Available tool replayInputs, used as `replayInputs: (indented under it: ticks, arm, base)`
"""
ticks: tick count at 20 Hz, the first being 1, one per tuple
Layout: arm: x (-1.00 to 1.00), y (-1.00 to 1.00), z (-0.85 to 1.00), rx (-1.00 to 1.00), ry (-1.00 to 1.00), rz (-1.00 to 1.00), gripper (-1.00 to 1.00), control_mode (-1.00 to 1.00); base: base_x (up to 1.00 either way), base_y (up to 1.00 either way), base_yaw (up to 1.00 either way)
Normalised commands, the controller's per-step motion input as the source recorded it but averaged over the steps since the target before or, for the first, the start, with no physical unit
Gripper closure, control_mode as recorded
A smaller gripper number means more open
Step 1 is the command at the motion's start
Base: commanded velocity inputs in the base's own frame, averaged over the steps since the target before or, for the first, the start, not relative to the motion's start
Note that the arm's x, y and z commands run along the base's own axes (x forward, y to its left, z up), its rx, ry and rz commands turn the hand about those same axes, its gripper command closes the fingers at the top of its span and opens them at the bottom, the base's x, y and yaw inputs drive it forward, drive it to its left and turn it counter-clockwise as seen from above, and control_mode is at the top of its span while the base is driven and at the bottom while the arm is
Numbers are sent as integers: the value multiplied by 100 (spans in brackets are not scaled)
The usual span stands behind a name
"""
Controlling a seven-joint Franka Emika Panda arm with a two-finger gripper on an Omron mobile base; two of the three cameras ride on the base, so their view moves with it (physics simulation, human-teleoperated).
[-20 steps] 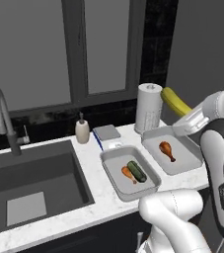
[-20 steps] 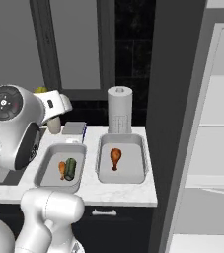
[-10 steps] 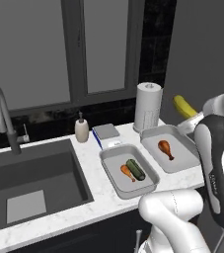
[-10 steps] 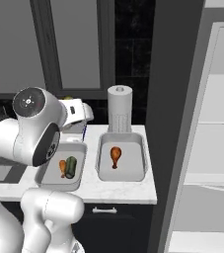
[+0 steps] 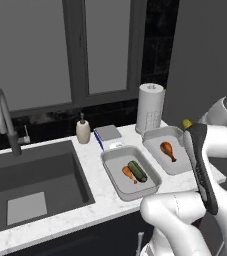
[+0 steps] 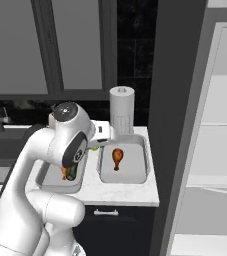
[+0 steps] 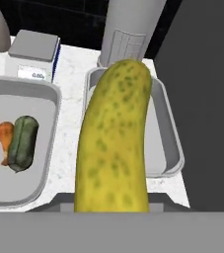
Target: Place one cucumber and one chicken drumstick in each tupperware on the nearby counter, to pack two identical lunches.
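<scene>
On the worktop [image 5: 97,212], left tub [image 5: 116,180] holds drumstick and cucumber; right tub [image 5: 181,168] lacks the yellow cucumber [image 7: 114,143], clamped in the jaws.

So the white marble desk [image 5: 92,212] has a dark sink [image 5: 30,185] sunk into it on the left, faucet [image 5: 5,117] behind it. Sitting right on the desk: two grey tupperware trays side by side [image 5: 116,181] [image 5: 181,169], a paper towel roll [image 5: 149,107] at the back, a soap bottle [image 5: 83,131] and a small scale [image 5: 108,135] next to it.
</scene>
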Motion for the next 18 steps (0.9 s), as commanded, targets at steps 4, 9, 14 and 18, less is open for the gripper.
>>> replayInputs:
  ticks: [4,9,14,18]
  arm:
    - [48,-6,-41,0,29,-10,100,-100]
    - [50,-12,-34,0,26,-2,100,-100]
    - [44,-34,-46,0,9,0,100,-100]
    - [42,-29,-58,0,0,0,100,-100]
  base:
    - [0,0,0]
    - [0,0,0]
    - [0,0,0]
    - [0,0,0]
